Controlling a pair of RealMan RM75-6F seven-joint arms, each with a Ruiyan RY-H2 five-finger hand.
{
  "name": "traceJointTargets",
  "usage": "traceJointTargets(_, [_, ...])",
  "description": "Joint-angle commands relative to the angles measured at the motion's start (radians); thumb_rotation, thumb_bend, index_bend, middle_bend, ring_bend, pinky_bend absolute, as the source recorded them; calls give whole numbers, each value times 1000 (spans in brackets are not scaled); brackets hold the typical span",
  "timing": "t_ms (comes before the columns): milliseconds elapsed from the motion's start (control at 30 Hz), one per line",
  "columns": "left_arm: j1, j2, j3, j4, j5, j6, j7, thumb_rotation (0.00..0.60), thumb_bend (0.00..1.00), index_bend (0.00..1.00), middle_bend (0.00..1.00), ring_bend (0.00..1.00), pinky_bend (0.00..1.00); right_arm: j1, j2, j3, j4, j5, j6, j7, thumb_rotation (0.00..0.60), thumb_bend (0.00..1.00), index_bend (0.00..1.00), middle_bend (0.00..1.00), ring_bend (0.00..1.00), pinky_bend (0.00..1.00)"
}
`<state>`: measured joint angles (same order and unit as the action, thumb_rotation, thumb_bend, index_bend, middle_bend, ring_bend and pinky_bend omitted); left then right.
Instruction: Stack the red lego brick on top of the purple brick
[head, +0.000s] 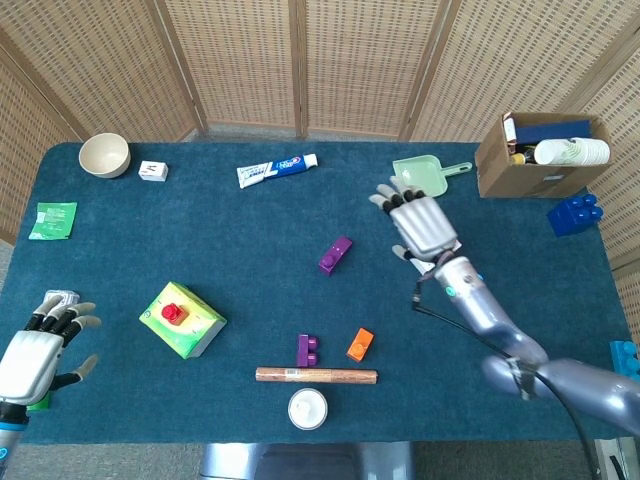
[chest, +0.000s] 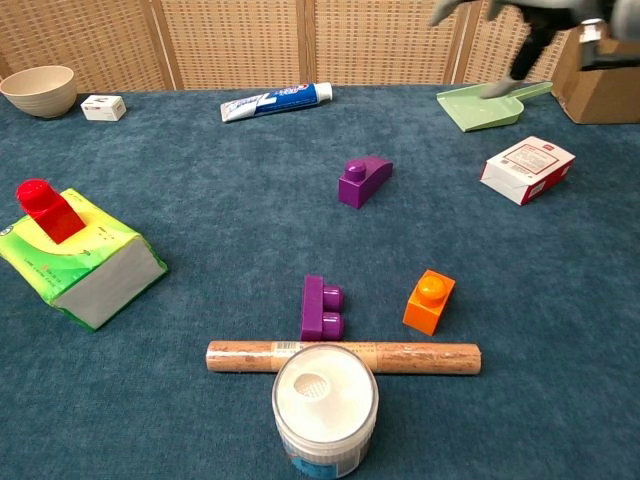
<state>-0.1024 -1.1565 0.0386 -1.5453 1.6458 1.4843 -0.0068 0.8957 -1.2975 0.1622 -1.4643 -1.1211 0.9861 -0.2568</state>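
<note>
Red, the lego brick stands on top of a green tissue box, well to the left of the sloped purple brick that lies by itself on the blue tablecloth. In the chest view this purple brick rests on its base with one stud up, nothing touching it. A second, two-stud purple brick lies nearer the front edge, below the sloped one, with an orange brick just beside it on its right and a brown paper-wrapped roll just in front of both. A white-lidded jar sits in front of the roll.

The right hand hovers to the right of the sloped purple brick, apart from it, fingers spread wide and holding nothing; its fingertips reach toward a green dustpan. The left hand is far left of the tissue box near the table's front corner, fingers apart, empty.
</note>
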Motion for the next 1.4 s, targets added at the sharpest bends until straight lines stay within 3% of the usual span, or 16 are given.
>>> traceJointTargets(33, [-4,7,-2,-15,6,3,13,600,330,323,248,236,113,-92,65,-24,-84,-47,103,17,600,199,182,153,36,228])
traceJointTargets(367, [-16,35,-7,-66,14,-1,46,600,329,317,240,227,103,-302,138,-118,-196,-154,310,27,600,200,242,174,56,228])
traceJointTargets(633, [-43,62,-13,-91,30,-26,87,600,330,306,223,206,92,-456,150,-176,-209,-216,443,62,600,199,270,178,62,228])
traceJointTargets(1100, [-188,119,-36,-104,47,-202,49,595,329,256,162,138,58,-569,159,-154,-196,-249,503,114,600,200,270,178,63,228])
traceJointTargets(1400, [-299,121,-47,-85,31,-347,-44,483,330,264,142,112,38,-594,159,-129,-204,-255,496,97,600,199,271,177,62,228])
